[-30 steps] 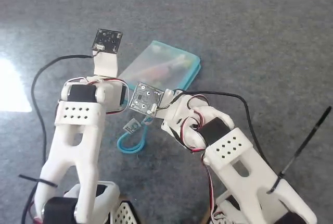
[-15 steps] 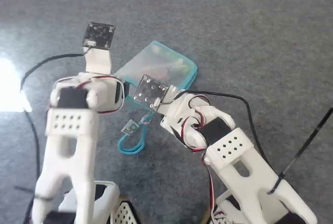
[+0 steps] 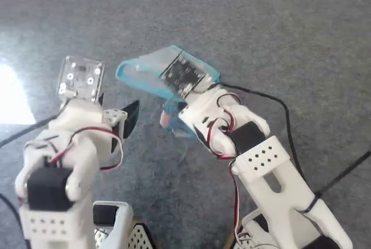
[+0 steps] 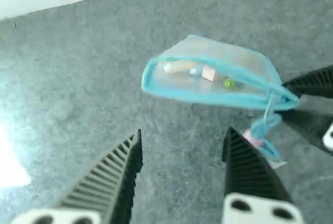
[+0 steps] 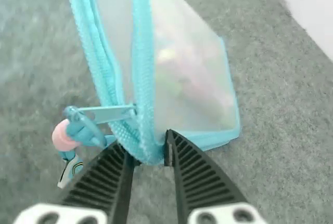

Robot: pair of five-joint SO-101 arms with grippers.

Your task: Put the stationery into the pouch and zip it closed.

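Teal pouch (image 4: 208, 78) clamped at its zipper end between right fingers (image 5: 200, 179); left fingers (image 4: 112, 174) spread wide

Left hand (image 4: 183, 133) hangs open; right hand (image 5: 147, 143) is clamped shut.

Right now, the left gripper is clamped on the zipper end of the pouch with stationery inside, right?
Not the left: the right gripper is clamped on the pouch at its zipper end, per the right wrist view. The left gripper hangs open, apart from it.
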